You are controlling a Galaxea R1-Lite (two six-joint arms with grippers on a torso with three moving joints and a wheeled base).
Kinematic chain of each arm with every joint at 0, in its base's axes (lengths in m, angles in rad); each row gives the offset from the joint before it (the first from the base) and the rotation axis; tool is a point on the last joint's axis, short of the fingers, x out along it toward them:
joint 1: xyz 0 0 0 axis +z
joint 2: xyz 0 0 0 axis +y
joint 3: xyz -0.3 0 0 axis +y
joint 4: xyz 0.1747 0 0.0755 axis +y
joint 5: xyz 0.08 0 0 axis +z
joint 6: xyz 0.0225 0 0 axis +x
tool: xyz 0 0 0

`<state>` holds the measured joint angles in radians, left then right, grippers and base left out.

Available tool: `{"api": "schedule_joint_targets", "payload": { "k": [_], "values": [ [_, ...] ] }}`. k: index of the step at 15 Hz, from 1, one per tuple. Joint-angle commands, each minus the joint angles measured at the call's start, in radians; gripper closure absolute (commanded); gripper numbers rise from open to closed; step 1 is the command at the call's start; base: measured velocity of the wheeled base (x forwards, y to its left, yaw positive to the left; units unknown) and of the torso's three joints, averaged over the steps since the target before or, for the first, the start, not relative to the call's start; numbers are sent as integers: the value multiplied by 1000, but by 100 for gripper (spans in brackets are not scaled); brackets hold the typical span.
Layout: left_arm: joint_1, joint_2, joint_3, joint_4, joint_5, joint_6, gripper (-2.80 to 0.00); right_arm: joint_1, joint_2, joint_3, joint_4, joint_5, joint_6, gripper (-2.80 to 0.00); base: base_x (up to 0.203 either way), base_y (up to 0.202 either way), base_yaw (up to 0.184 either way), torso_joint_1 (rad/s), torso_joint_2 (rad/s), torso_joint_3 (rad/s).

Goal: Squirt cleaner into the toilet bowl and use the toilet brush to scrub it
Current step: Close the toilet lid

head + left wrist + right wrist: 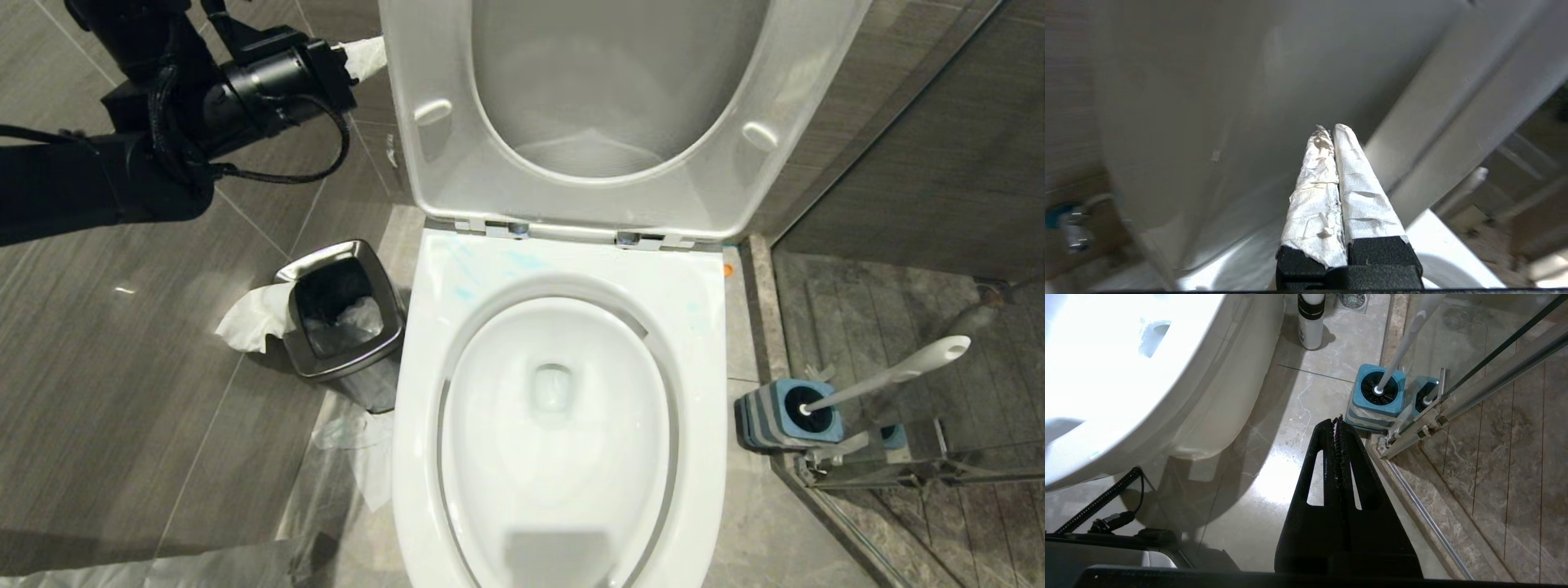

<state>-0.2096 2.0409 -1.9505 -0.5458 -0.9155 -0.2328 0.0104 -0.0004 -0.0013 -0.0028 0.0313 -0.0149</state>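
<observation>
A: L gripper – what're the fingers doing?

B: Clenched, tip to tip, nothing between them. Both fingers are wrapped in white tissue. They're up by the raised seat, on its left edge, and the black L arm comes in from the upper left.

A: And the R gripper?

B: Also clenched, empty, bare black fingers pressed together. It hangs low over the floor, between the bowl's outer wall and the shower's glass door. Can't see it from the head cam.

A: Brush?

B: Brush sits in its blue holder on the floor, right of the bowl, right by the glass door's frame. Black head down in the holder, white handle leaning away to the right. Nobody's touching it.

A: Cleaner?

B: Pale teal streaks of cleaner on the rim's back left, faint speckles on the right side too. Water in the bowl looks about clear, hard to tell any tint. There's a white bottle w/ a black band standing on the floor by the bowl's base.

A: Anything else?

B: Steel bin left of the bowl, tissue hanging over its edge, clear plastic sheet on the floor near it.
</observation>
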Motion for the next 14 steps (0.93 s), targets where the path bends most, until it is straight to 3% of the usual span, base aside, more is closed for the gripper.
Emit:
{"api": "schedule_joint_targets", "payload": {
  "k": [1,3,14],
  "values": [
    [1,-22,5,1,-65,-39,0,0,0,0,0,1,0,0,0,0,0,0,0,0],
    [4,-27,7,1,-104,-67,0,0,0,0,0,1,0,0,0,0,0,0,0,0],
    [39,-73,34,25,-102,-92,0,0,0,0,0,1,0,0,0,0,0,0,0,0]
  ]
}}
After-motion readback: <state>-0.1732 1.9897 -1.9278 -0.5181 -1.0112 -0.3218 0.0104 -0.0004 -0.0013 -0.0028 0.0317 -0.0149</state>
